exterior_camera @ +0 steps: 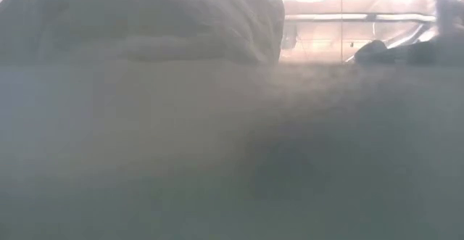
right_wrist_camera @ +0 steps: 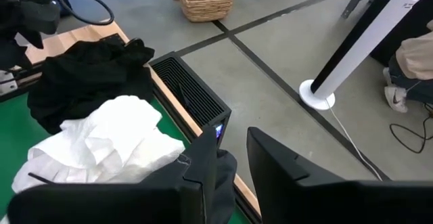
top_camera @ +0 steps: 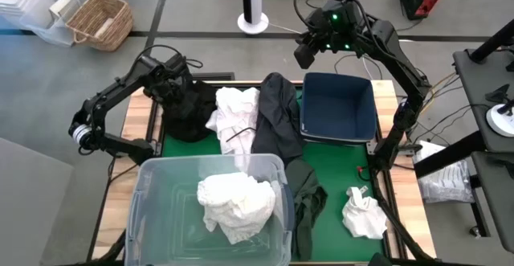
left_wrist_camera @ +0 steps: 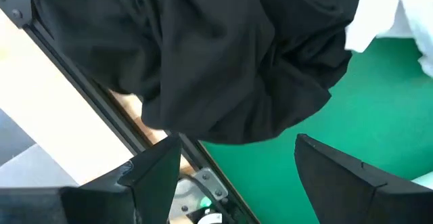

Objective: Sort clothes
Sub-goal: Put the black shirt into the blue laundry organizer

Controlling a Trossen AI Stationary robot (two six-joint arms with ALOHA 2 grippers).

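Note:
My right gripper (right_wrist_camera: 231,141) (top_camera: 299,57) is raised high above the table's far edge, nearly closed but empty; a long dark olive garment (top_camera: 281,121) runs from there toward the near edge beside the clear tub. My left gripper (left_wrist_camera: 237,153) (top_camera: 171,83) is open and hovers over a black garment (left_wrist_camera: 223,61) (top_camera: 189,109) heaped on the far left of the green mat. A white garment (top_camera: 235,115) (right_wrist_camera: 101,139) lies between the two dark ones. Another white one (top_camera: 234,204) sits in the tub, and a small white one (top_camera: 363,214) lies near the right edge. My right gripper holds nothing between its two fingers. The dark olive garment lies across the mat, and its near end (top_camera: 308,206) lies on the mat beside the tub.
A dark blue bin (top_camera: 338,105) stands at the far right of the mat. The clear plastic tub (top_camera: 161,218) fills the near left and blocks the low view. A black box (right_wrist_camera: 193,92) sits at the far table edge. Beyond are a wicker basket (top_camera: 100,18) and a fan stand (right_wrist_camera: 352,55).

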